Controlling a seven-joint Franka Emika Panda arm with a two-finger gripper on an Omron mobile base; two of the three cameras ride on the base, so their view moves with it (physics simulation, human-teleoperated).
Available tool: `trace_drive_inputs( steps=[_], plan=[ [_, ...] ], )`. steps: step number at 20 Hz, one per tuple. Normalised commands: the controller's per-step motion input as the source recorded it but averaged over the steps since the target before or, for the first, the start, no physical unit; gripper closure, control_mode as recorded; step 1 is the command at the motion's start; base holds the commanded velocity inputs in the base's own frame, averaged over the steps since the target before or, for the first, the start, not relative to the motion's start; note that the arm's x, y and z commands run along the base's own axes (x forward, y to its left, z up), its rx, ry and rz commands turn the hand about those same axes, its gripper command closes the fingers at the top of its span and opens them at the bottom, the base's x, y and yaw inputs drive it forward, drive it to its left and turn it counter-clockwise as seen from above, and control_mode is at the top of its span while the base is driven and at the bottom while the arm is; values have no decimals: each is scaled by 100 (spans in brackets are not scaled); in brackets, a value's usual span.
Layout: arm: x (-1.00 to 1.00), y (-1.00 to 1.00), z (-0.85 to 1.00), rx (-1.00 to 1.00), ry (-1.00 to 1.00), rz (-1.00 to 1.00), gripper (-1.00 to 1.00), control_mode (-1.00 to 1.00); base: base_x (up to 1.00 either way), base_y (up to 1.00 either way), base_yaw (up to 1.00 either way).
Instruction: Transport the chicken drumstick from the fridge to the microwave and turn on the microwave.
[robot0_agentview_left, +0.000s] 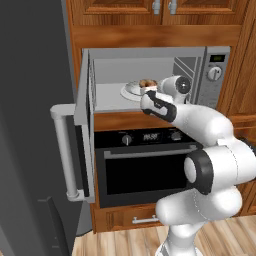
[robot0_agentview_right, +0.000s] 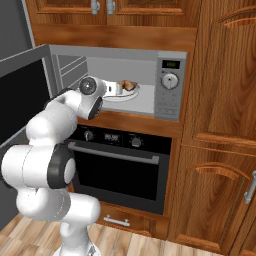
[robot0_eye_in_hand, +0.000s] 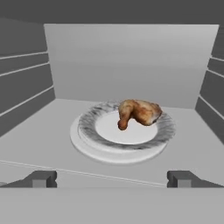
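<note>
This is a home kitchen, rendered by computer. A wall of brown wooden cabinets (robot0_agentview_right: 220, 100) with carved doors and metal handles stands around the appliances. A silver microwave (robot0_agentview_right: 170, 87) is built in between the cabinets, with its door (robot0_agentview_left: 85, 130) swung open; it has a round knob and a small display on its side panel. Directly below it sits a black oven (robot0_agentview_right: 122, 167) with a wide dark window, a bar handle and a row of knobs. The floor (robot0_agentview_right: 150, 245) is light wooden planks. Inside the microwave a plate (robot0_eye_in_hand: 87, 131) carries a chicken drumstick (robot0_eye_in_hand: 138, 112).
</note>
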Motion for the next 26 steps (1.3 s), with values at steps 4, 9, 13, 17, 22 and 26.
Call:
trace_drive_inputs(
  steps=[4, 9, 13, 17, 22, 26],
  plan=[
    [-46, 2, 31, 0, 0, 0, -100, -100, 0, 0, 0],
    [-49, 3, 29, 0, 1, -6, -100, -100, 0, 0, 0],
    [-54, 11, 23, 0, 4, -12, -100, -100, 0, 0, 0],
    [-52, 7, 24, 0, 13, -13, -100, -100, 0, 0, 0],
    [-53, 1, 24, 2, 21, -1, -100, -100, 0, 0, 0],
    [-56, 4, 25, 4, 20, 0, -100, -100, 0, 0, 0]
  ],
)
